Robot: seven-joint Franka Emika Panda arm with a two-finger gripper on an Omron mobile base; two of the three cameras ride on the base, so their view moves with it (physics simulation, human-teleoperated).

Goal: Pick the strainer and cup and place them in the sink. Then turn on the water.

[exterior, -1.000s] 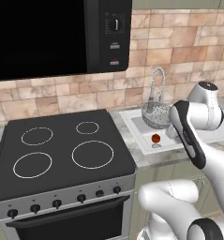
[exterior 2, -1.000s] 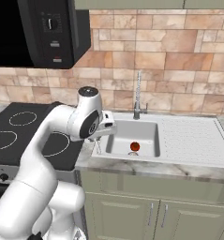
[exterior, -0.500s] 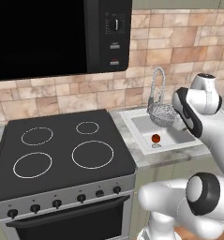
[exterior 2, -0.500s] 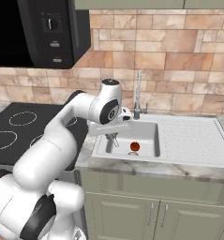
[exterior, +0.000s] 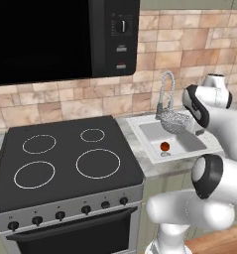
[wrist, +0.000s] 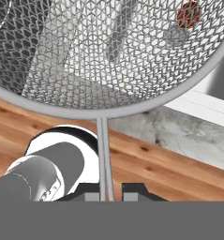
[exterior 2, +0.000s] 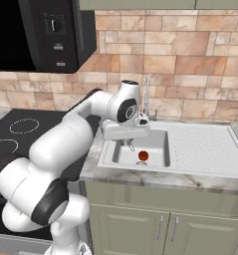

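Holding the strainer point(exterior: 175, 120) by its handle, the gripper point(wrist: 107, 191) is clamped above the sink point(exterior: 148, 142), cup point(exterior: 165, 146) at six o'clock.

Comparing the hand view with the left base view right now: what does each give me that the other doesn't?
Hand view alone: the gripper shut on the thin handle of the strainer, with the mesh seen close up and wooden floor below.

Left base view alone: the strainer hanging above the sink, the chrome faucet behind it, the stove and the microwave.

Both: the strainer itself and the small red cup, seen through the mesh in the hand view.
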